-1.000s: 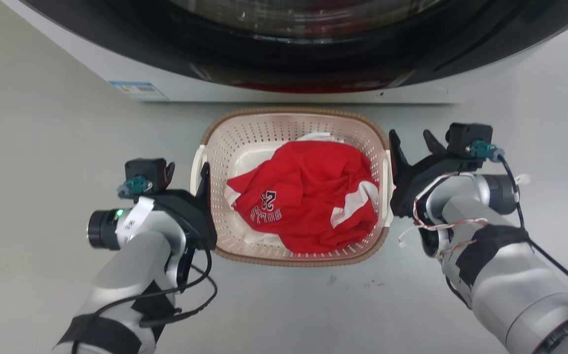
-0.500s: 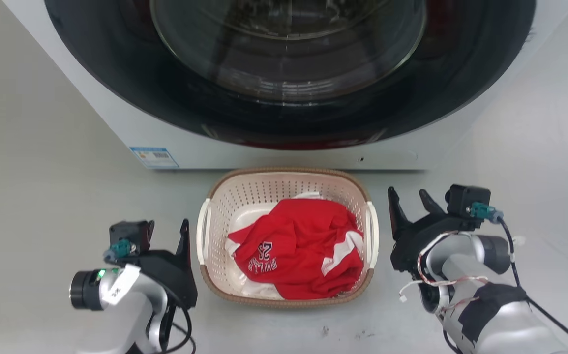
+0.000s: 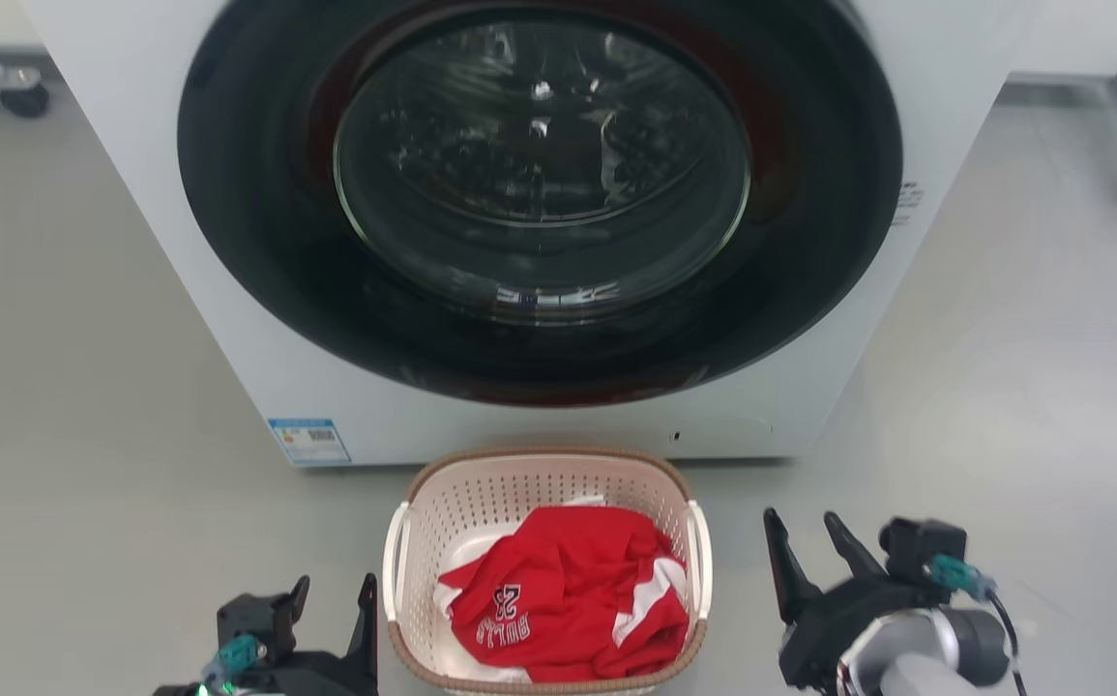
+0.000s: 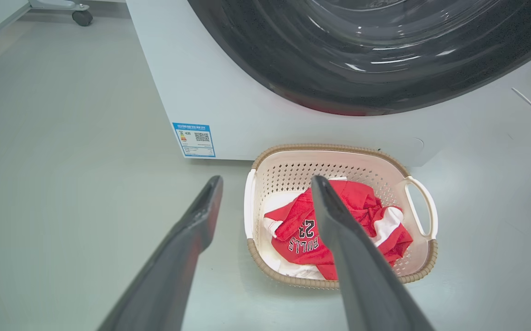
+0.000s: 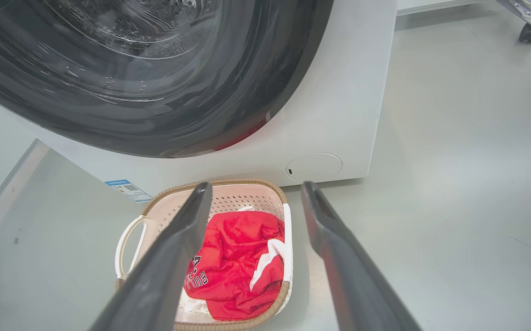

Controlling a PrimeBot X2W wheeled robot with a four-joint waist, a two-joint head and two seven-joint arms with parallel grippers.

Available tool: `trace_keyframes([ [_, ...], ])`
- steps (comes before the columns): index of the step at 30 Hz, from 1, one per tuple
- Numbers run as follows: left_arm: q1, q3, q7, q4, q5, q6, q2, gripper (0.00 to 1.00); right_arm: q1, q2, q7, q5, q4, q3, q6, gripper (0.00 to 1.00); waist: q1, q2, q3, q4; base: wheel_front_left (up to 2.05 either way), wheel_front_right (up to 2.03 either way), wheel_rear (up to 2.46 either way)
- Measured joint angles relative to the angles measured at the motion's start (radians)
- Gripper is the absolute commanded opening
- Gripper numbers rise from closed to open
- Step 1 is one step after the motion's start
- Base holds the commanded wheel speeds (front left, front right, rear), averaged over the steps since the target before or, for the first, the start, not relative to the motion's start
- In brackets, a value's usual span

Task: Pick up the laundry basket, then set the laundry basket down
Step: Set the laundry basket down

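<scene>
basket between left gripper, right gripper

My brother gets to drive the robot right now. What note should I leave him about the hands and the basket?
Left hand: open, holding nothing, just left of the laundry basket, not touching it.
Right hand: open, holding nothing, off to the basket's right.
Basket: on the floor in front of the washing machine, red shirt inside.
Done: a second ago both hands were close against the handles; now they are off, so the set-down looks finished.
Left: probably nothing; keep the hands clear.
</scene>
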Motion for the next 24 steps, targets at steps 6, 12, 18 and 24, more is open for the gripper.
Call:
trace_keyframes([
  [6, 0.122, 0.096, 0.0, -0.128, 0.062, 0.001, 0.018, 1.0, 0.145, -0.024, 0.0, -0.077, -0.141, -0.08, -0.002, 1.0, 0.0, 0.0, -0.077, -0.013, 0.0, 0.0, 0.0],
  [12, 0.23, 0.204, 0.0, -0.214, 0.138, 0.001, 0.019, 1.0, 0.246, -0.023, 0.0, -0.16, -0.235, -0.172, -0.002, 1.0, 0.0001, 0.0001, -0.122, -0.023, 0.0, 0.0, 0.0],
  [18, 0.302, 0.281, 0.0, -0.318, 0.222, 0.001, -0.006, 1.0, 0.328, -0.009, 0.0, -0.247, -0.336, -0.247, -0.002, 1.0, 0.0002, 0.0001, -0.144, -0.035, 0.0, 0.0, 0.0],
  [24, 0.355, 0.332, 0.0, -0.41, 0.291, 0.001, -0.03, 1.0, 0.4, 0.011, 0.0, -0.332, -0.429, -0.311, -0.002, 1.0, 0.0002, 0.0002, -0.15, -0.041, 0.0, 0.0, 0.0],
])
